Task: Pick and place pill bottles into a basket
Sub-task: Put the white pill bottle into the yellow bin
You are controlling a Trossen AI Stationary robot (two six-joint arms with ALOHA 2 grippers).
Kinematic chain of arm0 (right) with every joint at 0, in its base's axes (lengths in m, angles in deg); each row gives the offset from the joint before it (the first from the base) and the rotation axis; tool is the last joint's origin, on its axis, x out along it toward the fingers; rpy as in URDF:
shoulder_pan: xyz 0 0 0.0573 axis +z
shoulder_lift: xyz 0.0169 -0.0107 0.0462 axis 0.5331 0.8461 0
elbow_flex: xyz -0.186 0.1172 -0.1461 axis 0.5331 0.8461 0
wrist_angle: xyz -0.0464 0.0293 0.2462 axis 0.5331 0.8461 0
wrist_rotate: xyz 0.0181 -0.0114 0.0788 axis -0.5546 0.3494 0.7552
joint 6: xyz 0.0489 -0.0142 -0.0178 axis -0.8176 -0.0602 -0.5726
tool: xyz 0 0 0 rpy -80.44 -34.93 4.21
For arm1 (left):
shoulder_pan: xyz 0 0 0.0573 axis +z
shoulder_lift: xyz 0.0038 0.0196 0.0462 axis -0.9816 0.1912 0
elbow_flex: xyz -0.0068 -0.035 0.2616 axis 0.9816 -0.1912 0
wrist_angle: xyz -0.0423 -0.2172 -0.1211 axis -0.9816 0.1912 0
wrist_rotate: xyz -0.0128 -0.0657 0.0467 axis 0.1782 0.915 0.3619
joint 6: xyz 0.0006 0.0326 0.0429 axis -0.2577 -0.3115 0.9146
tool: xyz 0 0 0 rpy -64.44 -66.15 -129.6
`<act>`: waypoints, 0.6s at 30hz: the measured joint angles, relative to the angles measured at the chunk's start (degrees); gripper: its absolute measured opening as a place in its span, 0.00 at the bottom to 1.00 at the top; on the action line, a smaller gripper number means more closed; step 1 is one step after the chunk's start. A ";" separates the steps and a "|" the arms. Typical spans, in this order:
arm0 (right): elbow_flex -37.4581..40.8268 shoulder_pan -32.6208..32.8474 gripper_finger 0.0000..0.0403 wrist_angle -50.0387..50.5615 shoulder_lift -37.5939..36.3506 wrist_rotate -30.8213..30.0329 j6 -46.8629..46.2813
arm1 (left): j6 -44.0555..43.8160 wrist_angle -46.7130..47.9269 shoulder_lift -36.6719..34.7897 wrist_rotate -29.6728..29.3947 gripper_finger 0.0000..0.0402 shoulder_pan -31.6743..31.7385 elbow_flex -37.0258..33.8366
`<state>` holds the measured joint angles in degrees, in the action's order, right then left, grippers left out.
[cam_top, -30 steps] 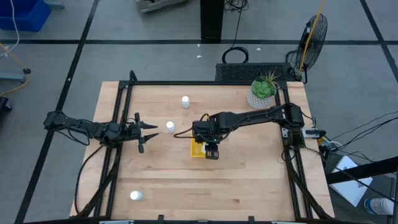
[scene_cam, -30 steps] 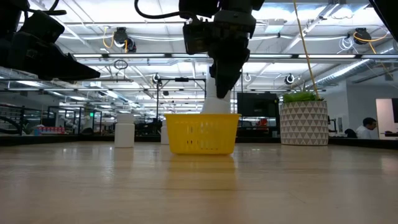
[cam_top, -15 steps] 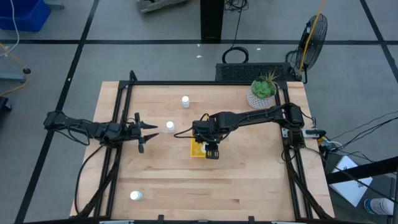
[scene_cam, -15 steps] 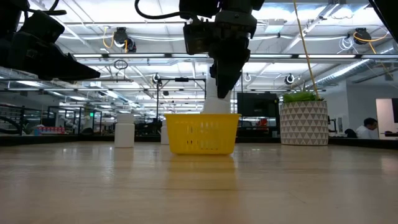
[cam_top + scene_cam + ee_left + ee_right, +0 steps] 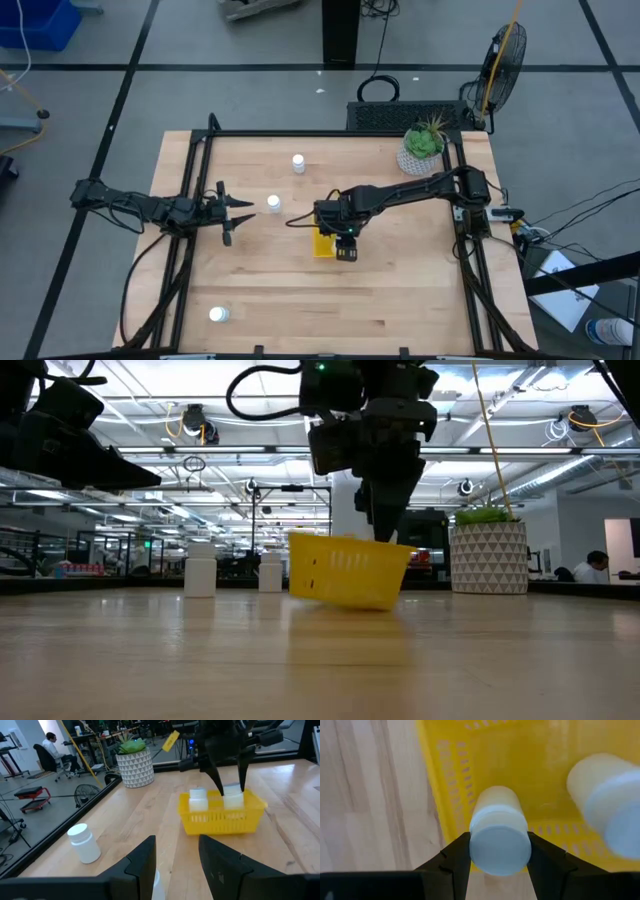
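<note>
Pale wooden table point(image 5: 400, 290), busy workshop behind. My right gripper point(image 5: 497, 851) pinches a pill bottle point(image 5: 499, 836) down inside the yellow basket point(image 5: 348, 570) — which sits tilted in the low view, one end apparently lifted off the wood. A second bottle point(image 5: 198, 800) is already in. Three bottles point(image 5: 272, 203) wait outside, so I judge the job under half done. My left gripper point(image 5: 176, 865) hovers near table's left edge, fingers partly open, holding nothing.
</note>
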<state>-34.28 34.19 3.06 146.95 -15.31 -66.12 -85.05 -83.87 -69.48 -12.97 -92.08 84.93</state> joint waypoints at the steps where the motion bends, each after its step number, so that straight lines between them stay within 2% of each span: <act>1: 0.14 0.00 0.37 -0.25 0.00 0.00 -0.23 | 0.00 0.00 0.01 0.00 0.38 0.02 0.00; 11: 0.25 0.37 0.38 -1.42 0.06 0.17 0.05 | 0.00 0.07 0.01 -0.02 0.38 0.02 0.00; 18: 0.36 0.37 0.49 -2.15 0.20 0.00 -0.37 | 0.00 0.10 -0.01 -0.02 0.38 0.02 0.00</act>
<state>-33.92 34.56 0.91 147.15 -15.31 -66.48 -85.05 -83.78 -69.49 -12.99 -92.06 84.93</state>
